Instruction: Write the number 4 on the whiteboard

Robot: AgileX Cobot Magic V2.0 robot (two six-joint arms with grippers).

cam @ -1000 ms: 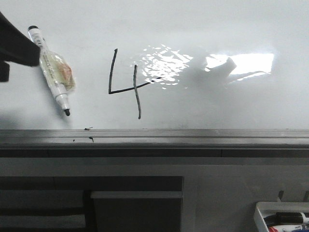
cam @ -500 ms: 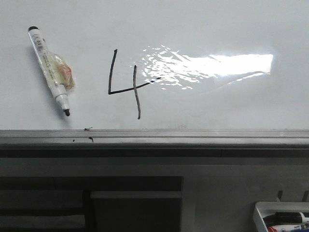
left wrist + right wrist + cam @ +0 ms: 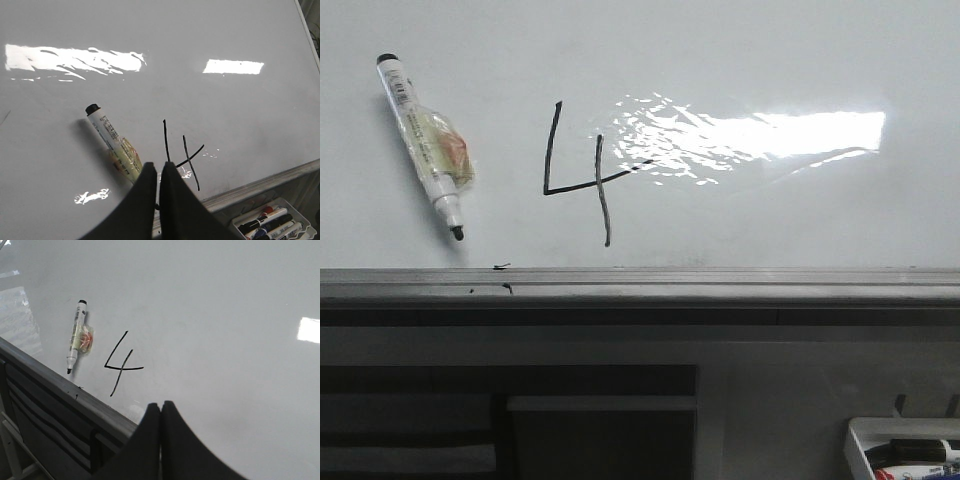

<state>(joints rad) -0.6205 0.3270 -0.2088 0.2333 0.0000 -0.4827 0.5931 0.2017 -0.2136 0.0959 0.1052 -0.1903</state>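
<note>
Both tools closed on nothing: left tool (image 3: 159, 172) and right tool (image 3: 160, 410) hang clear above the whiteboard (image 3: 800, 60). Left arm gone from front view since a second ago; marker (image 3: 424, 145) lies uncapped left of the finished 4 (image 3: 585, 178). Task looks complete.

Black number 4 (image 3: 582, 178) on glossy whiteboard (image 3: 770, 60), uncapped marker (image 3: 423, 142) lying left of it, marker tray (image 3: 905, 450) bottom right

marker tray (image 3: 905, 445) cut off at frame corner, left pincer (image 3: 158, 172) hiding marker's (image 3: 114, 145) tip
</note>
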